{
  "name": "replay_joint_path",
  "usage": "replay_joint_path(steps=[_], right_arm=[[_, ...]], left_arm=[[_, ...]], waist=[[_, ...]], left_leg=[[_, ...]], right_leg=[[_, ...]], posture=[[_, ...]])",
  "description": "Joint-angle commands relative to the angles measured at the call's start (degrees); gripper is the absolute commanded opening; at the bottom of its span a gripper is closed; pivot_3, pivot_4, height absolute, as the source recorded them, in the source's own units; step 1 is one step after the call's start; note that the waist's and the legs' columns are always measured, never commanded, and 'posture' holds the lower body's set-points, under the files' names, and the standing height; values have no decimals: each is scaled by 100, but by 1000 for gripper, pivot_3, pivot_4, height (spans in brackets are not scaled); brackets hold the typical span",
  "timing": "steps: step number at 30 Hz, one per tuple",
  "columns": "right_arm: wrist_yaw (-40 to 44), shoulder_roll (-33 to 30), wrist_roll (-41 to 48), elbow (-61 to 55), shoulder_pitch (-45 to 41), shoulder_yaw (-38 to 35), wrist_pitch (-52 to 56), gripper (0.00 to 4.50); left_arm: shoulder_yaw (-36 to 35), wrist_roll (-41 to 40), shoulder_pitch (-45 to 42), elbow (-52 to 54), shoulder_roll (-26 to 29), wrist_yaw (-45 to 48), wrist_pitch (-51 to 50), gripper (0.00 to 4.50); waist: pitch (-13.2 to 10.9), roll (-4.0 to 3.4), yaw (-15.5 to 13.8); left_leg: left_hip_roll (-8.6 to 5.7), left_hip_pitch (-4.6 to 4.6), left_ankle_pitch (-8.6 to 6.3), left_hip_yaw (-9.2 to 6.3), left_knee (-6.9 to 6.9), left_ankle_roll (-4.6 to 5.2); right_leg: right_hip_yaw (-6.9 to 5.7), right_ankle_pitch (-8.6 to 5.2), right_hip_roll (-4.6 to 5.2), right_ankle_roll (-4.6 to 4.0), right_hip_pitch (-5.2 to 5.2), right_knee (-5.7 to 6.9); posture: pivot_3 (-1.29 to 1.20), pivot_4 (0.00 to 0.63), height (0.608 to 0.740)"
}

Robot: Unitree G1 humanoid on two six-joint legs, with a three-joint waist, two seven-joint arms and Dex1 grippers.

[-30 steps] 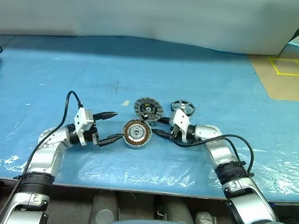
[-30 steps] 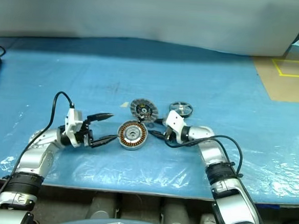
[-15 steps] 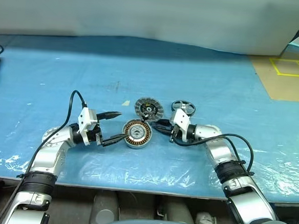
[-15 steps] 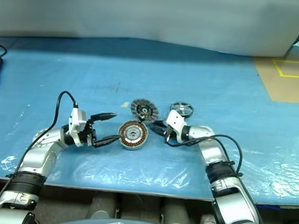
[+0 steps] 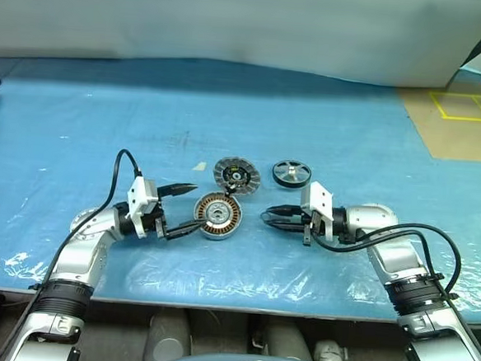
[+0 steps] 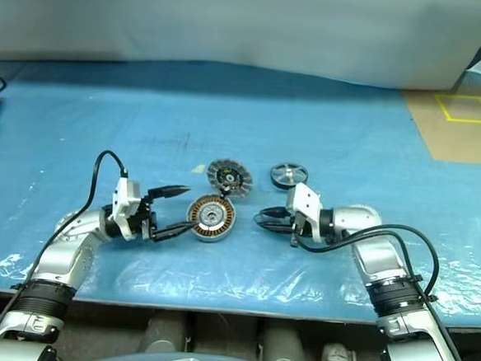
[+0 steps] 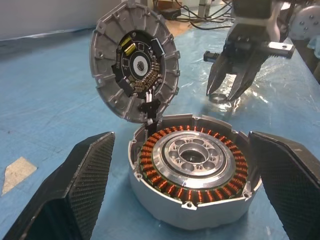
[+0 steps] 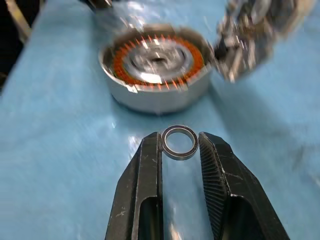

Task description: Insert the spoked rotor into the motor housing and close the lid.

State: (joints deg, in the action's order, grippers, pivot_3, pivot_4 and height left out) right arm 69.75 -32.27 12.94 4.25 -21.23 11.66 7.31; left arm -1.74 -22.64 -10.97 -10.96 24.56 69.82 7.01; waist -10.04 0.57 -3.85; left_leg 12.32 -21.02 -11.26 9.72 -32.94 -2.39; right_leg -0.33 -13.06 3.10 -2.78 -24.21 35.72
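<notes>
Two grippers: left gripper (image 5: 190, 209) spread wide around copper-wound silver motor housing (image 5: 219, 214); right gripper (image 8: 179, 145) pinches small metal ring (image 8: 180, 142).
Advice: centre ring over housing bore.

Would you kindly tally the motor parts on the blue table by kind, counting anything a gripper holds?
Motor housing: 1
Lid: 1
Spoked rotor: 1
Small metal ring, between the right gripper's fingertips: 1
Total: 4

Silver arms w/ black cables, white wrist blocks, black-fingered end effectors.
</notes>
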Motion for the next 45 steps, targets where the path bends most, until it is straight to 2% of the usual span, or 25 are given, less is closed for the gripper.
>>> replay_joint_path(steps=[1,19,45], right_arm=[[-36,104,271,-478,-248,-53,272,640],[-295,1231,-313,637,-916,649,-188,640],[-315,1518,-563,1259,-990,743,-487,640]], left_arm=[[-18,-111,67,196,58,49,57,4500],[-149,-79,295,124,243,14,321,4500],[-143,-52,352,-113,286,-3,608,4500]], waist=[[0,0,-8],[0,0,-5],[0,0,-6]], left_leg=[[4,0,0,4,0,0],[-4,-7,4,8,2,-10],[-4,-6,11,9,1,-21]], right_leg=[[3,0,1,0,0,0],[4,0,2,0,-5,-3],[3,0,1,0,-5,0]], posture=[[0,150,740],[0,150,740],[0,150,740]])
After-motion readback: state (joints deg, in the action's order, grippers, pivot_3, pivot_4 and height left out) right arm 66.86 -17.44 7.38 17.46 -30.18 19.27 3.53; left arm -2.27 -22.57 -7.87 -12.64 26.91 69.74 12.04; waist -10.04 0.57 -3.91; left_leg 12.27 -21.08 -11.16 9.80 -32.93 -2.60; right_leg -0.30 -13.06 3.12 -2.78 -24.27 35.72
